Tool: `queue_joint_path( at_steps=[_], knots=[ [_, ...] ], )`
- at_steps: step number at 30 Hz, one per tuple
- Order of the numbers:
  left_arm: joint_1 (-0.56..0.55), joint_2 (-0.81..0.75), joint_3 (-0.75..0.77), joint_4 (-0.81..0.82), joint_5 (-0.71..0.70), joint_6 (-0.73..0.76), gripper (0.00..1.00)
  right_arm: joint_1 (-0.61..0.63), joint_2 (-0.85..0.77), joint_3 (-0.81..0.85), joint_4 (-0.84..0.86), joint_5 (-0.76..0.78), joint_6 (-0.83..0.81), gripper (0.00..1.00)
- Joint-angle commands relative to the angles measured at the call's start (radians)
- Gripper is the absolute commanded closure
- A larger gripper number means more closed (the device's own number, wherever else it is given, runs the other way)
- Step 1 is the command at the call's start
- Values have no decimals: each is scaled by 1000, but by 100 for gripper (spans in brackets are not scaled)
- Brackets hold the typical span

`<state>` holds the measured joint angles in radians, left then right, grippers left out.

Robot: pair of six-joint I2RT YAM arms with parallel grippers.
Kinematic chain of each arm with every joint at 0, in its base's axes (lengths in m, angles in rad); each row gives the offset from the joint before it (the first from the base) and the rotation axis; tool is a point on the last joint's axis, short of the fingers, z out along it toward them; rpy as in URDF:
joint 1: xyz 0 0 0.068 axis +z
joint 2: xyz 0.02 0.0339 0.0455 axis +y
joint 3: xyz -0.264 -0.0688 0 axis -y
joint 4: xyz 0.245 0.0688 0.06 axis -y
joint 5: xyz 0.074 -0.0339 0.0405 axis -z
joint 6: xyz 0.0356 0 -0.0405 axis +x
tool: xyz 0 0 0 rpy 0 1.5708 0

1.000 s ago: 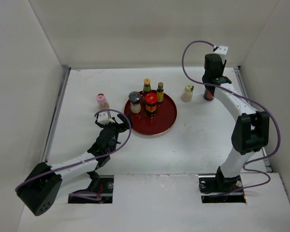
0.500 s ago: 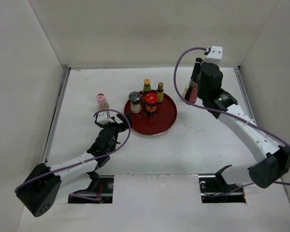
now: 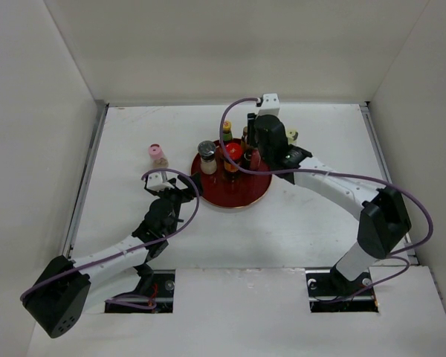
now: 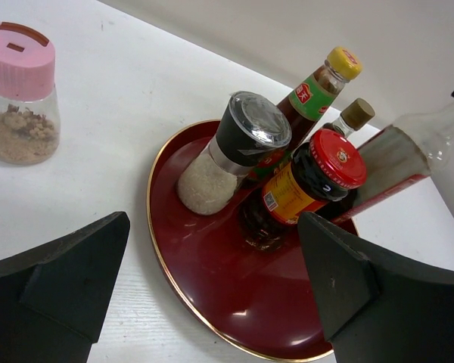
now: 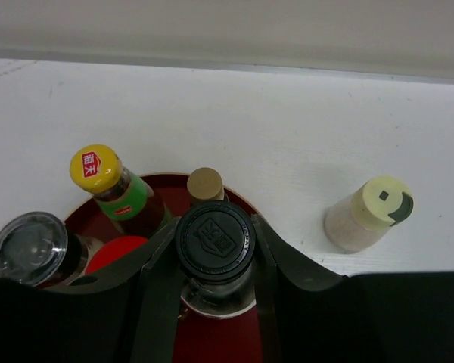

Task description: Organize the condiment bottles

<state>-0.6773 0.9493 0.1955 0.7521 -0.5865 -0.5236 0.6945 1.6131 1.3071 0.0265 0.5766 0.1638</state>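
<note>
My right gripper is shut on the tall clear black-capped bottle and holds it tilted over the right side of the round red tray; the bottle also shows in the left wrist view. On the tray stand the silver-lidded grinder, the red-lidded jar, the yellow-capped bottle and a small tan-capped bottle. The pink-capped jar stands on the table left of the tray. The cream-capped shaker stands right of the tray. My left gripper is open and empty, near the tray's front left edge.
White walls close the table at the back and both sides. A metal rail runs along the left edge. The right arm reaches across the table's right half.
My right gripper has carried the black-capped bottle from the back right of the table leftward to above the tray. The left arm has hardly moved.
</note>
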Motion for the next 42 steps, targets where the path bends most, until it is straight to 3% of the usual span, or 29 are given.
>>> queue_joint_path(
  at_steps=[1,8,14,20,25,32,36,42],
  knots=[
    [0,-21,-1,39,10,-7,5,-2,-24,21,228,31,13,81],
    [-1,-4,2,39,11,-7,5,1,1,-40,273,63,-10,77],
    [-1,3,5,39,11,-9,5,3,13,-91,282,63,-4,43],
    [3,2,4,39,11,-9,5,3,-33,-103,268,52,-3,33],
    [8,5,4,39,11,-9,5,3,-172,-178,247,34,22,18],
    [-1,3,5,44,13,-10,5,-155,-317,-344,237,-98,129,11],
    [5,11,5,46,13,-10,5,-270,-211,-349,218,-161,186,10],
    [6,6,4,41,13,-10,5,-378,7,-217,187,-225,171,5]
  ],
)
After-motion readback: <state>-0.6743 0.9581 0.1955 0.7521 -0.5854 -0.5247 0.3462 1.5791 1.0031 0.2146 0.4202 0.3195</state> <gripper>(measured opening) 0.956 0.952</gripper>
